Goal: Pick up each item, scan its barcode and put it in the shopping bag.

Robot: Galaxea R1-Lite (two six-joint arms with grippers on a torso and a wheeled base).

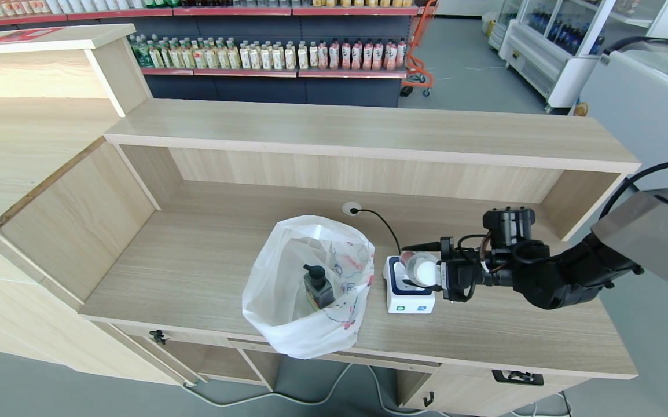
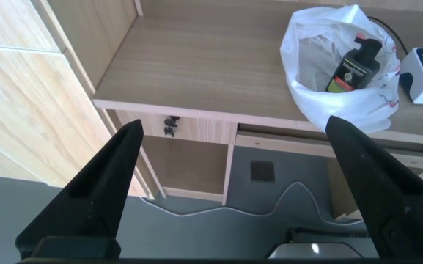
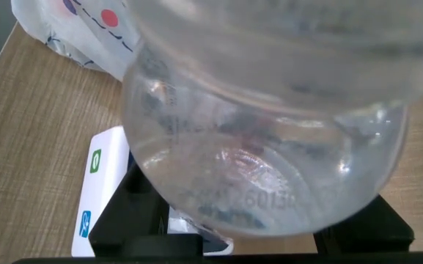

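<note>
My right gripper point(image 1: 418, 266) is shut on a clear plastic bottle point(image 1: 425, 270), holding it on its side just above the white scanner point(image 1: 408, 300) with the blue top. In the right wrist view the bottle's point(image 3: 262, 147) see-through base sits close to the camera, with the scanner point(image 3: 101, 191) below it. The white shopping bag point(image 1: 287, 324) stands open left of the scanner and holds a dark pump bottle point(image 1: 318, 286). My left gripper point(image 2: 234, 126) hangs open with nothing in it, high in front of the counter's left end, away from the bag point(image 2: 343, 95).
A black cable point(image 1: 381, 223) runs from the scanner to a hole in the counter point(image 1: 195, 255). A raised ledge point(image 1: 369, 130) and side walls box in the counter. Drink shelves point(image 1: 270, 55) and a freezer point(image 1: 652, 87) stand beyond.
</note>
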